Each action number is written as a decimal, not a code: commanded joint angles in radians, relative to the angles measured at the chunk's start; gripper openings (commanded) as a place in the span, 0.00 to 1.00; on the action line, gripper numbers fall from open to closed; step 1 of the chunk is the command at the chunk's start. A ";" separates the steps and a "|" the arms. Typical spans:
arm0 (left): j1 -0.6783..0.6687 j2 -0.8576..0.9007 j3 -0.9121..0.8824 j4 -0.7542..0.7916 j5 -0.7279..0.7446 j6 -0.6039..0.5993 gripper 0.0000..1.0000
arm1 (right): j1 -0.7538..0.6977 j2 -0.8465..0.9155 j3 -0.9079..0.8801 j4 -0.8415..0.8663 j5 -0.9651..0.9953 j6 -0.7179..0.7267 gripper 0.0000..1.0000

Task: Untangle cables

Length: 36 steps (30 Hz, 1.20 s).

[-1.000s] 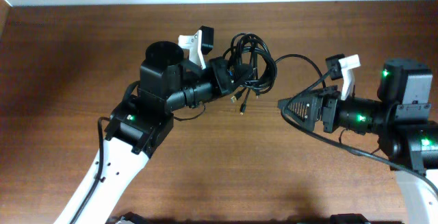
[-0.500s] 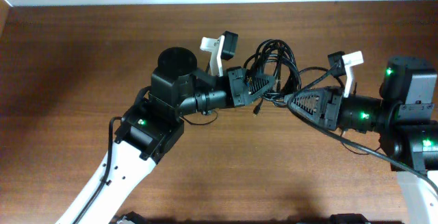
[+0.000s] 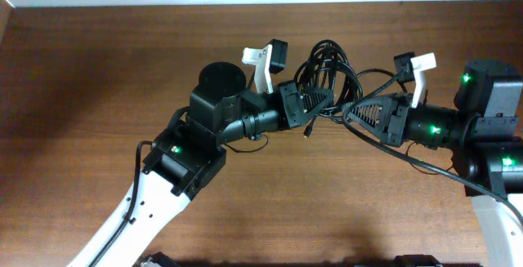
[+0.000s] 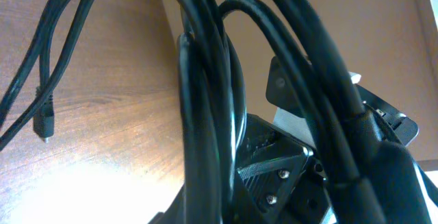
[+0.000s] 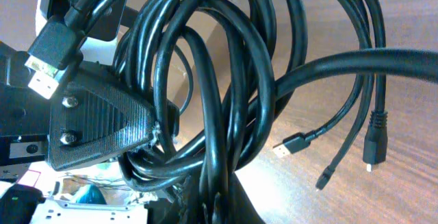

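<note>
A dark wooden tabletop (image 3: pixel 98 79) fills my overhead feed. The cable bundle (image 3: pixel 325 75) hangs right of centre, toward the far side, caught between my two arms. My left pincer (image 3: pixel 319 102) is clamped on its loops, and a small plug (image 3: pixel 306 133) dangles just near of it. The right pincer (image 3: pixel 353 113) has its tips against the bundle's right side. Black cable crowds both wrist feeds, so I cannot tell whether that one is gripping.
</note>
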 commanded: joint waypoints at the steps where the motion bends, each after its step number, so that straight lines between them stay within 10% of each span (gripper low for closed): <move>1: -0.079 -0.013 0.016 0.005 0.205 -0.014 0.18 | 0.013 0.018 0.005 -0.002 0.154 -0.024 0.04; 2: -0.071 -0.013 0.016 0.004 0.220 -0.013 0.62 | 0.013 0.016 0.005 -0.015 0.218 -0.024 0.04; 4: -0.040 -0.013 0.016 -0.009 0.278 0.106 0.99 | 0.013 0.013 0.006 -0.017 0.322 -0.024 0.04; 10: 0.029 -0.013 0.016 -0.330 0.290 0.407 0.99 | 0.013 -0.019 0.006 -0.026 0.515 -0.024 0.04; 21: -0.249 -0.021 0.019 -0.331 -0.599 1.236 0.99 | 0.014 -0.018 0.005 -0.138 0.438 -0.028 0.04; 36: -0.278 0.078 0.019 -0.268 -0.320 1.412 0.84 | 0.014 -0.018 0.005 -0.157 0.444 -0.082 0.04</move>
